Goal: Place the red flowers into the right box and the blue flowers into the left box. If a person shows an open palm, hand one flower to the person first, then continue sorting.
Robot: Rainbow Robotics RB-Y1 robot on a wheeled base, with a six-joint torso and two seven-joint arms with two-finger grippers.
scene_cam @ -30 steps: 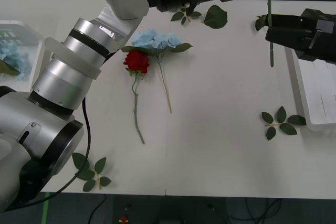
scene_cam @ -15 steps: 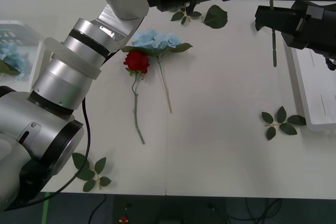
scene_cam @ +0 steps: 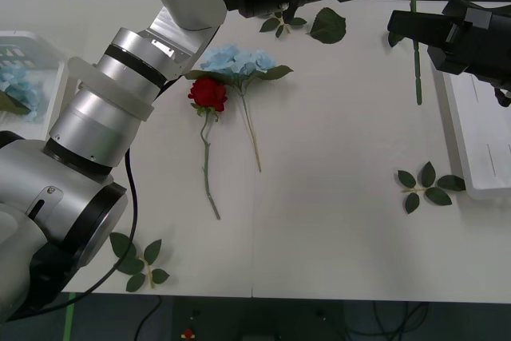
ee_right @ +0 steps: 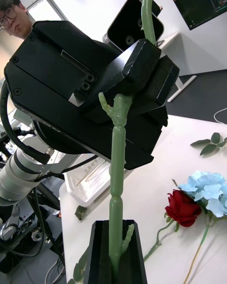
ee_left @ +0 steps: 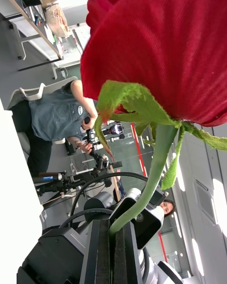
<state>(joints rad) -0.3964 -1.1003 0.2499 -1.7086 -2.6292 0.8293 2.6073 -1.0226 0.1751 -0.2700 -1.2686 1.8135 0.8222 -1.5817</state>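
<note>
- Compared with a second ago, the right gripper (scene_cam: 411, 33) is sitting farther toward 10 o'clock, and the green stem (scene_cam: 416, 69) it now holds has stayed about where it was; over the last half second almost nothing is changing.
- We are seeing the right gripper's black fingers (ee_right: 101, 255) clenched on the lower stem of the held rose (ee_left: 165, 47).
- The left gripper (ee_right: 137, 71) is clamping the same stem higher up, just under the bloom, so the flower is held roughly level in the air between both grippers.
- The stem's tip is sticking out above the table's 2 o'clock area, just beside the right box (scene_cam: 479, 141) at 3 o'clock.
- A second red rose (scene_cam: 208, 93) and a blue hydrangea (scene_cam: 237, 59) are lying touching each other around 11 o'clock of the table's middle.
- The left box (scene_cam: 48, 53) at 9 o'clock is holding another hydrangea (scene_cam: 12, 81).
- Loose leaf sprigs (scene_cam: 427, 185) are lying at 4, 7 and 12 o'clock.
</note>
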